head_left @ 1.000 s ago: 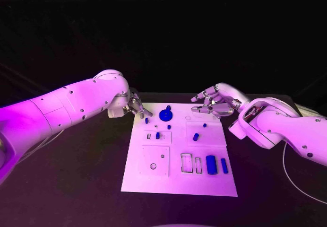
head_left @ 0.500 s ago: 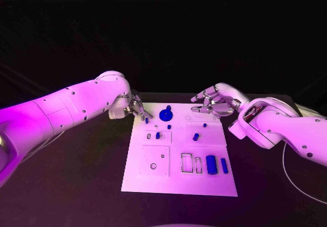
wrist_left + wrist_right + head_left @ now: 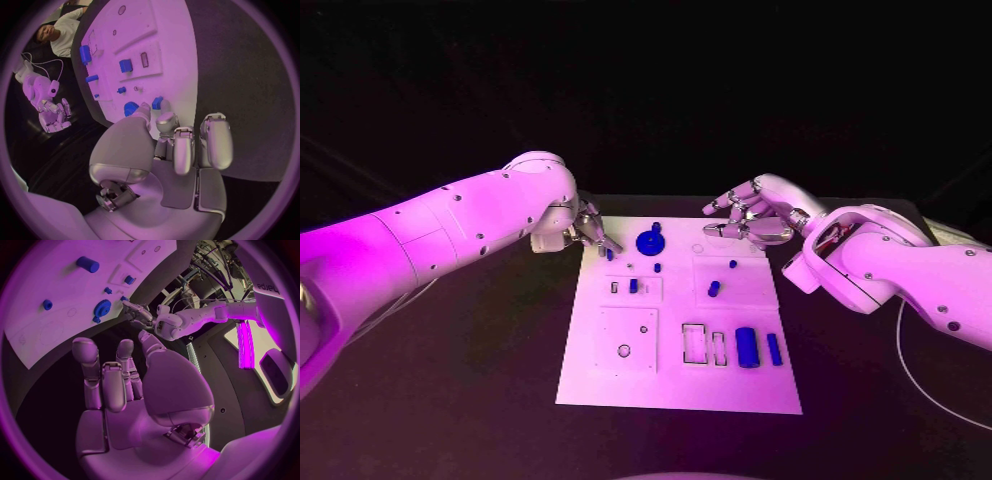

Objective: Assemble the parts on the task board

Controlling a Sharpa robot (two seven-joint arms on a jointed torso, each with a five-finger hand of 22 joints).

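Note:
The white task board (image 3: 678, 385) lies in the middle of the table. At its far left corner my left hand (image 3: 581, 228) reaches in. Its fingertips (image 3: 165, 119) stand just behind a small upright blue peg (image 3: 609, 254) (image 3: 157, 103), and nothing is held between them. A round blue gear-like part (image 3: 651, 241) (image 3: 102, 306) sits beside the peg, and the thumb partly hides it in the left wrist view. My right hand (image 3: 759, 220) (image 3: 119, 385) hovers at the board's far right corner, fingers apart and empty.
Other blue parts stand on the board: a short piece (image 3: 633, 286), another (image 3: 714, 289), two tiny pegs (image 3: 658, 267) (image 3: 733, 265), a thick cylinder (image 3: 747, 348) and a slim bar (image 3: 773, 348) at the near right. Bare black table (image 3: 459, 390) surrounds the board.
The left arm has crept very slightly toward the board. The parts and the right hand have stayed where they were.

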